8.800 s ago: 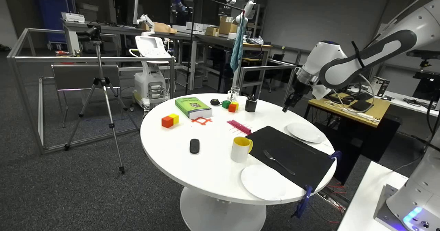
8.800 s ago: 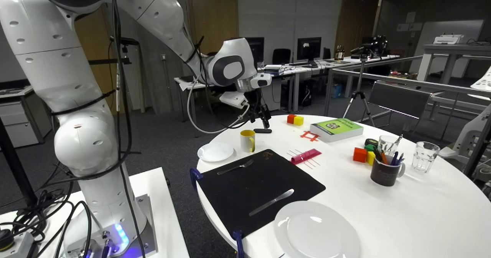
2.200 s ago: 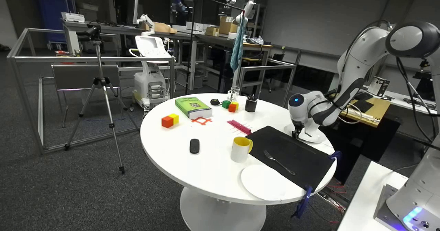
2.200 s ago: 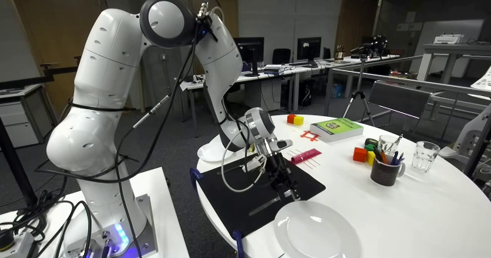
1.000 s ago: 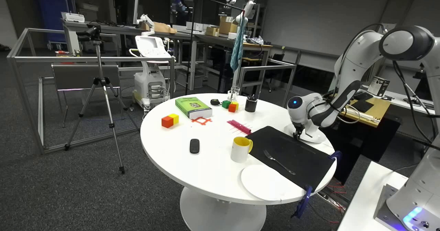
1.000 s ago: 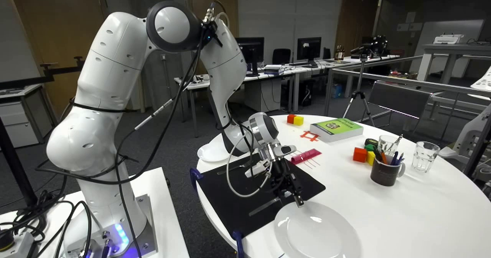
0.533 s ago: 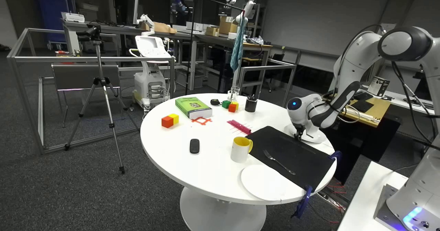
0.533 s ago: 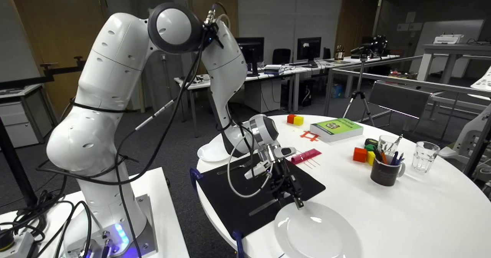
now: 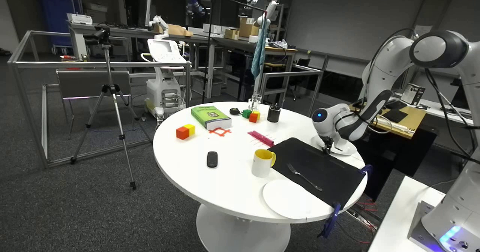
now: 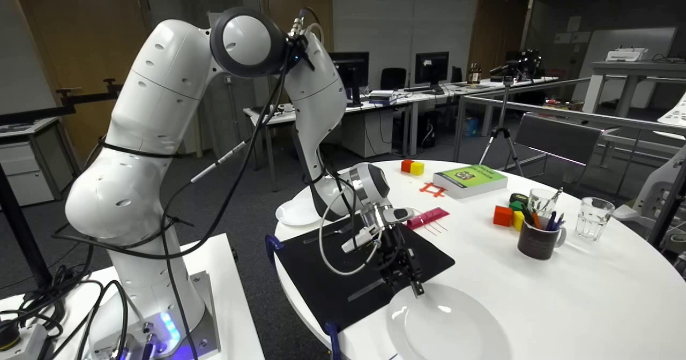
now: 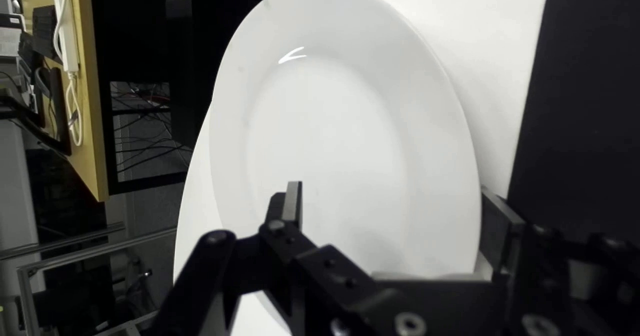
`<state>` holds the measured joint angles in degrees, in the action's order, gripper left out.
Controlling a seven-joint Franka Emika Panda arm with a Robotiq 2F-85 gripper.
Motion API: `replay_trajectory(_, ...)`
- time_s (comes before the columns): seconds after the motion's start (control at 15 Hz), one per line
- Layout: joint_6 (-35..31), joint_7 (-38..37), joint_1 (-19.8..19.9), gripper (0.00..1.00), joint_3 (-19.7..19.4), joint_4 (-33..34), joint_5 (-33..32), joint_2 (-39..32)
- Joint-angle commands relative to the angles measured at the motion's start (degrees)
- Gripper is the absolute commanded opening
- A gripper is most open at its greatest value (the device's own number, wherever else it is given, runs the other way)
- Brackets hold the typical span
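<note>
A white plate (image 11: 340, 126) fills the middle of the wrist view, with my gripper (image 11: 392, 190) astride its rim. The jaws stand wide apart. One of the fingers (image 11: 293, 201) is over the plate's inside. The opposite one is just outside the rim, seemingly against it; nothing is clamped. In an exterior view the gripper (image 10: 405, 288) reaches down at a slant where the plate (image 10: 455, 328) meets the black mat (image 10: 321, 266). A knife (image 10: 365, 290) lies on the mat, its far end hidden behind the gripper. The gripper (image 9: 327, 149) is partly hidden in an exterior view.
On the mat lies a fork (image 9: 304, 177). Near it stand a yellow-lined mug (image 9: 261, 164) and a second plate (image 9: 287, 199). Blue clamps (image 10: 333, 338) grip the table edge. Farther off are a green book (image 10: 471, 180), a dark pen mug (image 10: 538, 240) and glasses (image 10: 594, 219).
Over the last half second the plate has slid slightly away from the mat, and the gripper has moved a little with it. Earlier the arm came over from the phone's side of the table.
</note>
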<state>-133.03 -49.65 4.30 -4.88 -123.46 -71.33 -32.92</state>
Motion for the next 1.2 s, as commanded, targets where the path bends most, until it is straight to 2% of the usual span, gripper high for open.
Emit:
replay_trajectory(0.0, 3.55, 2.77, -0.96, 0.53, -0.30, 0.93, 1.20, 1.31)
replay_trajectory(0.47, 6.84, 8.30, -1.48, 0.00, 0.59, 1.10, 3.14, 7.03)
replay_trajectory(0.87, 6.58, 13.03, -1.46, 0.01, 0.27, 1.63, 6.56, 9.40)
replay_trajectory(1.13, 7.61, 12.90, -2.13, 0.01, -0.07, 1.70, 6.96, 10.27)
